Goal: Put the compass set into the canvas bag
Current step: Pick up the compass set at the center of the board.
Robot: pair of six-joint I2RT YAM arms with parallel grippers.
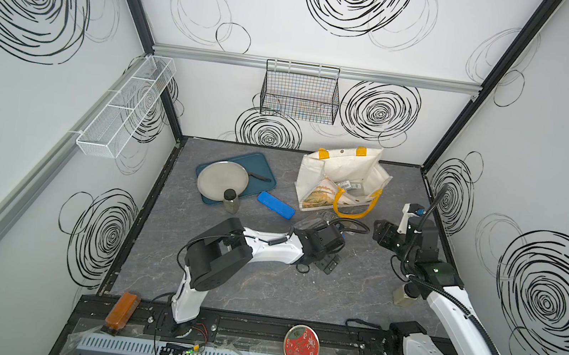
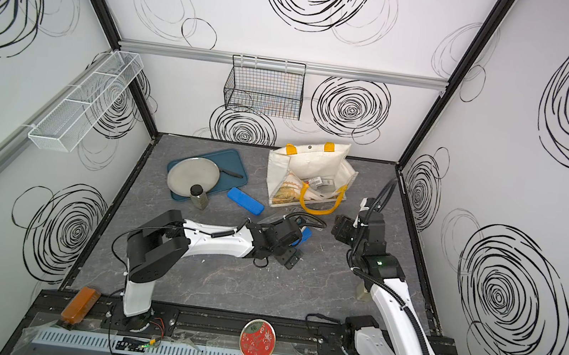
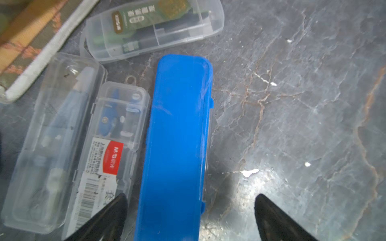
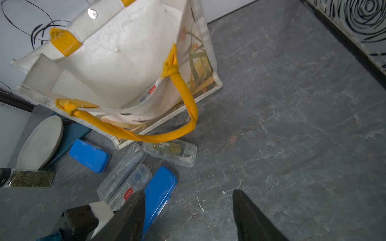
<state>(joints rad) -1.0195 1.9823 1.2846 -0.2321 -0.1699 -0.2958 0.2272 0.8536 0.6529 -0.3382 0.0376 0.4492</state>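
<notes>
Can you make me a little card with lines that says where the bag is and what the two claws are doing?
Bag: standing open at the back, one yellow handle drooping in front
Inside bag: something with a barcode label
Left claw: open, over a blue case, not gripping
Right claw: open, empty
Beside blue case: clear case with a blue compass inside
Near bag: green-label case
Near tray: second blue case

Before your cream canvas bag [image 1: 348, 164], the clear plastic compass case [image 3: 108, 133] and long blue plastic case [image 3: 177, 146] lie side by side. Left of the bag, the round frying pan [image 1: 223, 179] sits on the teal tray [image 1: 259, 162].
</notes>
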